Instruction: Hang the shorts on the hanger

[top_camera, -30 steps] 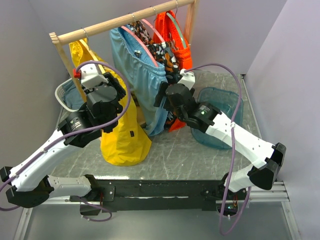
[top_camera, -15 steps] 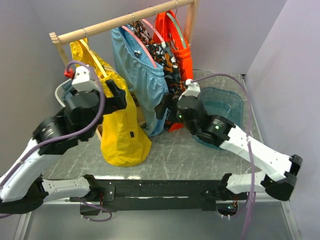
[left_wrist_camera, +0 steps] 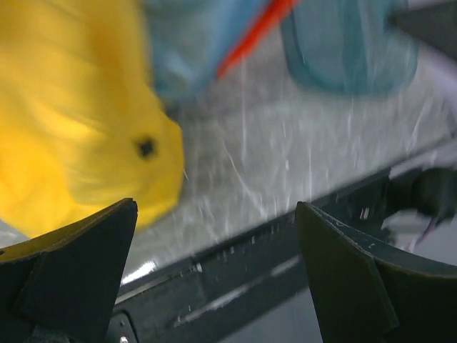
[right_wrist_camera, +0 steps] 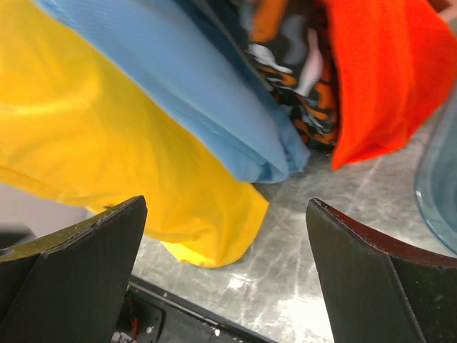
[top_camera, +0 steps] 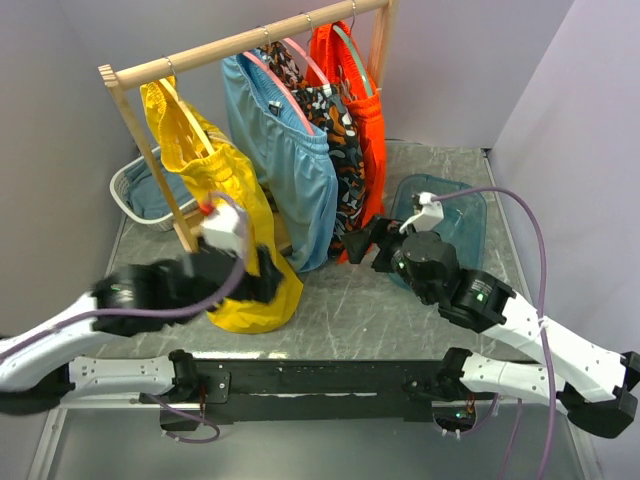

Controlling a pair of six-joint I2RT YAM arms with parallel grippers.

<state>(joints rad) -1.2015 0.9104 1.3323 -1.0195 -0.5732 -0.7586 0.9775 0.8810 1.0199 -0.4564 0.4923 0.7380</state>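
Both arms have pulled back toward the near edge since a second ago. Left gripper [left_wrist_camera: 216, 214]: jaws spread, nothing between them. Right gripper [right_wrist_camera: 225, 207]: same, spread and empty. Just beyond, the yellow shorts [top_camera: 225, 170] rest their hem on the counter [top_camera: 340, 300]. Their waist is draped over the wooden hanger [top_camera: 190, 112], hooked at the left end of the rail [top_camera: 240, 42] beside the light blue shorts [top_camera: 290, 150]. Looks done; only parking the arms seems left.

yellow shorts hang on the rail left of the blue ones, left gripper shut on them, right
No: the left wrist view shows the left gripper open, holding nothing. The yellow shorts do hang on the rail left of the blue ones.
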